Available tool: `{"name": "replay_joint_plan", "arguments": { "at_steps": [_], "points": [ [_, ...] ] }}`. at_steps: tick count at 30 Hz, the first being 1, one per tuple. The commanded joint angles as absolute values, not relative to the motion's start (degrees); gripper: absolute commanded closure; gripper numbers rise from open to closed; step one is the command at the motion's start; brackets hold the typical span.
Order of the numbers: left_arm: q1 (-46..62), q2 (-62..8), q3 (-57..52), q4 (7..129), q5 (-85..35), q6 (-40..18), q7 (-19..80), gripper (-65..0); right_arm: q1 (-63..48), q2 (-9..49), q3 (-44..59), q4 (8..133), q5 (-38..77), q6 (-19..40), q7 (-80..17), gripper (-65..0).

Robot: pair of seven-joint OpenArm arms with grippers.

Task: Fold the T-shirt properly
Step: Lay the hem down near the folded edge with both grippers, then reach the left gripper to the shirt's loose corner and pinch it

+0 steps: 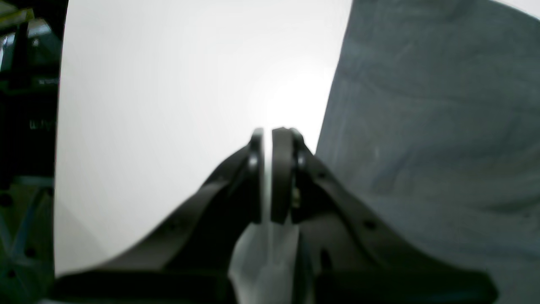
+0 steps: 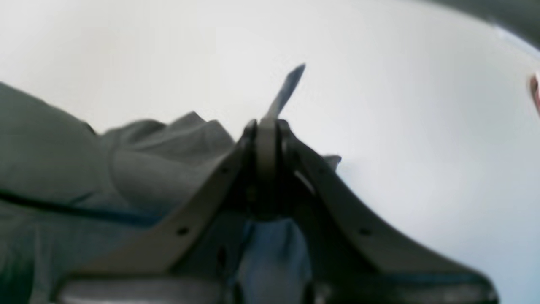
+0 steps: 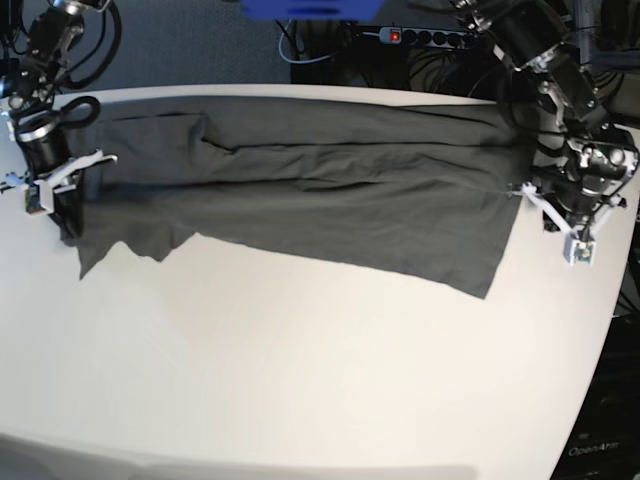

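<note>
The T-shirt [image 3: 300, 190] lay spread across the far half of the white table [image 3: 300, 380], stretched from one side almost to the other, with long creases running along its length and its near edge slanting toward the table's middle. At the left side of the base view, the right gripper [image 2: 266, 126] stood at the shirt's end, its jaws pressed together on a thin fold of the grey cloth; in the right wrist view a narrow tip of fabric stuck out beyond the fingertips, and more bunched cloth lay just beside the jaws. At the opposite end, the left gripper [image 1: 268, 135] was beside the shirt's edge, over bare table. Its jaws stood nearly together with only a slim gap between them, and no cloth showed in that gap in the left wrist view; the shirt lay just to one side of the fingers. Beyond the table's far edge, a power strip [image 3: 435, 36] with a red switch lay among dark cables.
</note>
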State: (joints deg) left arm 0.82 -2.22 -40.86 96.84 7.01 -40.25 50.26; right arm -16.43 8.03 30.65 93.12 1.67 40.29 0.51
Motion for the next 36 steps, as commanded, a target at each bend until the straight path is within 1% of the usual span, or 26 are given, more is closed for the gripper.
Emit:
{"name": "replay_joint_plan", "arguments": {
  "at_steps": [1,7,11,18,23,29,32,36],
  "points": [
    [-0.2,-2.9,-41.0,97.8,6.2,-40.0,49.0,-2.5,-15.7,8.8,30.9,94.1,3.1,40.0,2.9,-1.3],
    [-1.0,-3.4,-40.9,96.5,6.5,-40.0,48.0,-2.5,-15.3,8.3,30.5,94.1,3.1,40.0,2.5,-1.3],
    [-5.0,-3.6,-40.8,92.4,8.3,-40.0,48.2,-2.4,-15.3,8.3,30.4,94.1,3.0,40.0,2.6,-1.3],
    [-17.2,-3.1,-40.8,83.2,17.9,-40.0,48.8,-2.4,-15.2,8.3,30.3,94.0,2.9,40.0,2.5,-1.2],
    [-25.2,-1.9,-40.8,73.5,26.6,-40.0,53.9,-2.5,-15.2,8.6,28.6,94.0,2.8,40.0,2.5,-1.2],
    [-28.3,-0.7,-40.8,66.7,32.7,-40.0,56.8,-2.5,-15.2,8.6,27.5,93.6,2.8,40.0,2.4,-1.2],
    [-28.3,0.7,-40.7,67.2,35.2,-40.0,56.7,-2.4,-15.3,8.5,27.5,93.6,2.8,40.0,2.4,-1.2],
    [-29.5,0.6,-40.8,66.9,35.0,-40.0,57.1,-2.6,-15.4,8.5,27.5,93.6,2.8,40.0,2.4,-1.2]
  ]
}}
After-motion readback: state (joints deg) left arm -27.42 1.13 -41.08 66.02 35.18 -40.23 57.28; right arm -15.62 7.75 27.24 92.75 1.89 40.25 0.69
